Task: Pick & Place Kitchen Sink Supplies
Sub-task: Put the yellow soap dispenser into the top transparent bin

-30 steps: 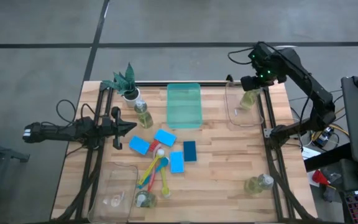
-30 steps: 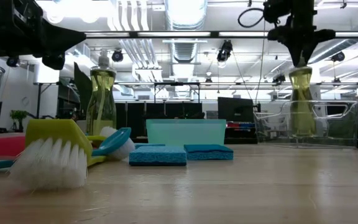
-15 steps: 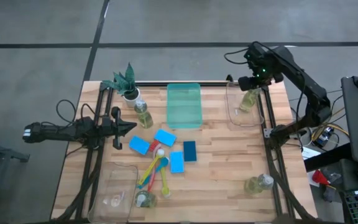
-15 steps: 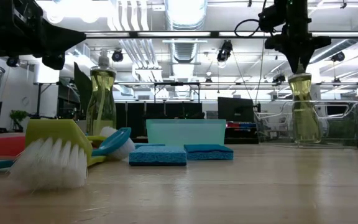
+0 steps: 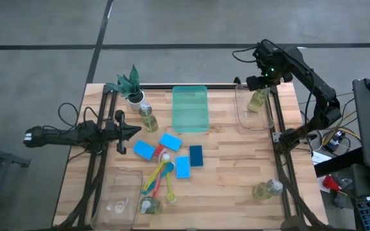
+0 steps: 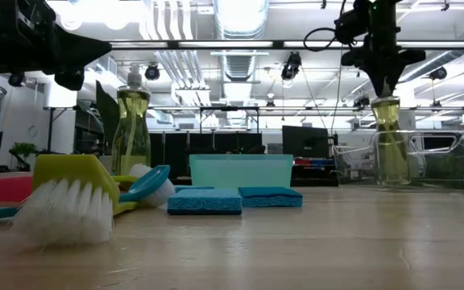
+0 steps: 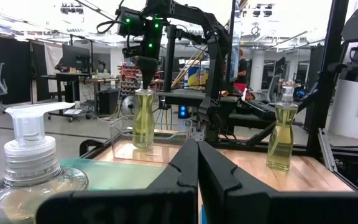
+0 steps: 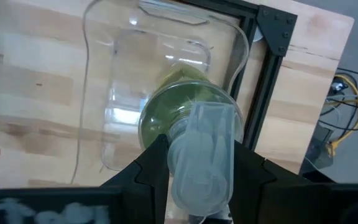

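fingers of the right gripper (image 8: 194,163) are closed on the pump top of a soap bottle (image 5: 257,100), one finger at each side of the neck. this bottle leans slightly inside the clear tray (image 5: 243,120) at the far right corner of the table, with its long axis a little off vertical and directly below the gripper. in the low view its base seems to be on or just above the tray floor; i cannot tell which. i think the next move is to release and lift straight up. the left gripper (image 5: 136,131) waits, fully closed and empty, near the sponges (image 5: 144,149).
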Action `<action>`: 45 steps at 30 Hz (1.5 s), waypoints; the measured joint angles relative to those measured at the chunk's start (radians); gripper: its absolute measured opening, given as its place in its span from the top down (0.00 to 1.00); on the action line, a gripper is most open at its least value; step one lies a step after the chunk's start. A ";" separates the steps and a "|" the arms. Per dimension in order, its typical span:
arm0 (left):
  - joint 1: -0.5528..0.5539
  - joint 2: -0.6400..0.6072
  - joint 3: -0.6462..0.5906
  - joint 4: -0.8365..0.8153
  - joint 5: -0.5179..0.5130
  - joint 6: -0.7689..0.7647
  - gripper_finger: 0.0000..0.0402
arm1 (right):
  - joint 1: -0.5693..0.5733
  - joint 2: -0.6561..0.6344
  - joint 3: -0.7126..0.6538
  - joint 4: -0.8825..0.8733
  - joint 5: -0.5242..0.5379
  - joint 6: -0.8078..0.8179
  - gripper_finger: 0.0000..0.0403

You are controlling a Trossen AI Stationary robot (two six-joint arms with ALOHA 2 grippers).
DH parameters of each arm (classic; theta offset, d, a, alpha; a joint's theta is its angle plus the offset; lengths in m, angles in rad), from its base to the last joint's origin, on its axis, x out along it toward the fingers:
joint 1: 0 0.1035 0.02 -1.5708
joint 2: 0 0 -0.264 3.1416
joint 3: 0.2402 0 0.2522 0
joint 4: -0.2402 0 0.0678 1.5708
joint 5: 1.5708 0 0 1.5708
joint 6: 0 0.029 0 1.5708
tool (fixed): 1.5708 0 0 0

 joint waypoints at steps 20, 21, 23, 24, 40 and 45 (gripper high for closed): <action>0.000 0.000 0.000 0.000 0.000 0.000 0.99 | 0.000 -0.008 0.014 -0.019 -0.008 -0.020 0.56; 0.000 0.000 0.000 0.000 0.000 0.000 0.99 | 0.000 -0.013 0.019 -0.020 -0.018 -0.020 0.56; 0.000 0.000 0.000 0.000 0.000 0.000 0.99 | 0.000 -0.024 0.029 -0.020 -0.061 -0.025 0.55; 0.000 0.000 0.000 0.000 0.000 0.000 0.99 | 0.000 -0.028 0.038 -0.021 -0.081 -0.032 0.55; 0.000 0.000 0.000 0.000 0.000 0.000 0.99 | 0.001 -0.163 0.109 -0.019 -0.543 -0.155 0.61; 0.000 0.000 0.000 0.000 0.000 0.000 0.99 | 0.023 -0.232 0.106 -0.020 -0.684 -0.161 0.61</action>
